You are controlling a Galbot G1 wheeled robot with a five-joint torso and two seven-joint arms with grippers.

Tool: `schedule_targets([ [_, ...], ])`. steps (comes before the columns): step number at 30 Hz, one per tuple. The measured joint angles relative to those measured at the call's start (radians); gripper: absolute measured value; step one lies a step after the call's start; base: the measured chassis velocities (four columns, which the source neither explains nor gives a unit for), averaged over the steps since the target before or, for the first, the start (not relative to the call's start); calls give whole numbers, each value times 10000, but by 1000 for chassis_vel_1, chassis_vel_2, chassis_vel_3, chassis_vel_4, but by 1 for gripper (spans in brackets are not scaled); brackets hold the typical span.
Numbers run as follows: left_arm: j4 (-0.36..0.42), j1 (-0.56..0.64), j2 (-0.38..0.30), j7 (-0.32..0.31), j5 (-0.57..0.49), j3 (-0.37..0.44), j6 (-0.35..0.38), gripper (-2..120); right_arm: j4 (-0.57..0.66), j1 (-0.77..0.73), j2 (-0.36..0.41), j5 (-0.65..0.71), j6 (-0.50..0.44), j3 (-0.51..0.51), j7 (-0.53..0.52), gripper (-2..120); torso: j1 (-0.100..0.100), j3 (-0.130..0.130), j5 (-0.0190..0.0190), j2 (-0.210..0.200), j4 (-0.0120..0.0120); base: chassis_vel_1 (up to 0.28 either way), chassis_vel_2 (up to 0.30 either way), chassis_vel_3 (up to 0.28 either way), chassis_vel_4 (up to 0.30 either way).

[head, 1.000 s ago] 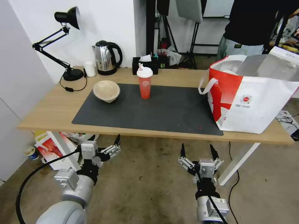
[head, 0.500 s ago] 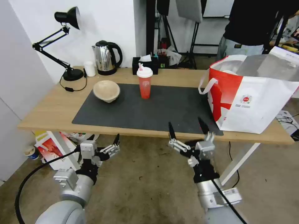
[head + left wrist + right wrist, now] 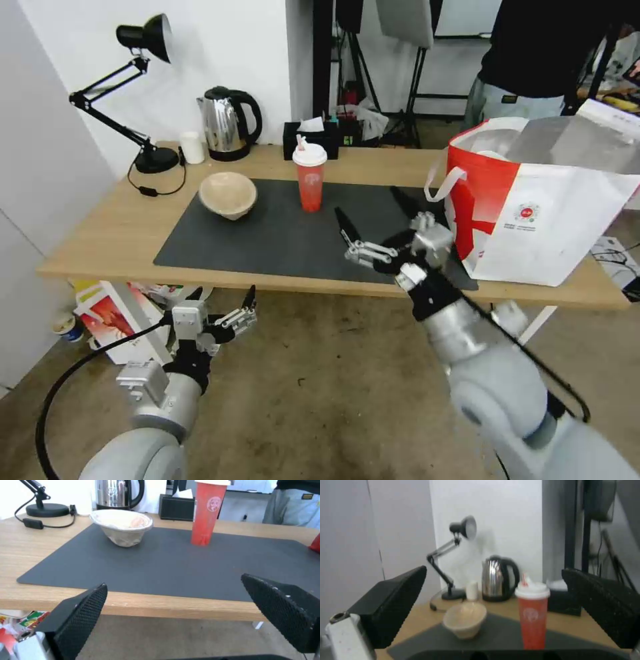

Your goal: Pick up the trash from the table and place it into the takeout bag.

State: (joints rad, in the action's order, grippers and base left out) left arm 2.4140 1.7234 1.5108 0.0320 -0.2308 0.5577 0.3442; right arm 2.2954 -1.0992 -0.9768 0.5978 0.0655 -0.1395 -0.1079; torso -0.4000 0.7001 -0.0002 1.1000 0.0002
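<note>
Head view: the right gripper (image 3: 373, 212) is held wide open and empty above the dark mat (image 3: 267, 243), the red drink cup (image 3: 310, 177) standing beyond its jaws, the beige bowl (image 3: 228, 195) farther left, the takeout bag (image 3: 553, 227) just right. The left gripper (image 3: 223, 297) hangs open below the table (image 3: 107, 233).

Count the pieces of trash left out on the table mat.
2: the beige bowl sits at the mat's far left corner, and the red drink cup stands upright to its right. More may be hidden inside the takeout bag.
</note>
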Motion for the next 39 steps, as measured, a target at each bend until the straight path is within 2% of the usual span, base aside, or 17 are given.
schedule_targets([
  [1, 0, 0, 0, 0, 0, 0, 0, 100, 0, 0, 0, 0, 0, 0, 0, 100, 0, 0, 0, 0, 0, 0, 0, 0, 0],
  [4, -28, 0, 43, 3, 24, -49, 0, 100, -659, 1271, 45, 1153, 1197, 325, -290, 100, -1, 1, 2, 0, -1, 0, 0, 0, 0],
  [5, -28, 0, 43, 3, 24, -49, 0, 100, -659, 1271, 45, 1153, 1197, 325, -290, 100, -1, 1, 2, 0, -1, 0, 0, 0, 0],
  [9, -151, -71, 67, 5, 94, -87, 7, 100, -1519, 2589, -152, 2340, 2694, 909, -1085, 100, -1, 1, 2, -1, -1, 0, 0, 0, 0],
  [16, -291, -273, 101, 5, 107, -115, 29, 100, -2461, 3962, -153, 3020, 3722, 1538, -1737, 100, -1, 0, 0, -1, -2, 0, 0, 0, 0],
  [26, -406, -343, 120, 5, 117, -114, 37, 100, -3851, 5455, -714, 3196, 4182, 2448, -1800, 100, -1, 0, 2, -1, -1, 0, 0, 0, 0],
  [39, -416, -302, 119, 5, 129, -83, 21, 100, -4900, 6076, -1401, 2898, 4188, 2970, -1789, 100, 2, 0, 2, -1, -2, 0, 0, 0, 0],
])
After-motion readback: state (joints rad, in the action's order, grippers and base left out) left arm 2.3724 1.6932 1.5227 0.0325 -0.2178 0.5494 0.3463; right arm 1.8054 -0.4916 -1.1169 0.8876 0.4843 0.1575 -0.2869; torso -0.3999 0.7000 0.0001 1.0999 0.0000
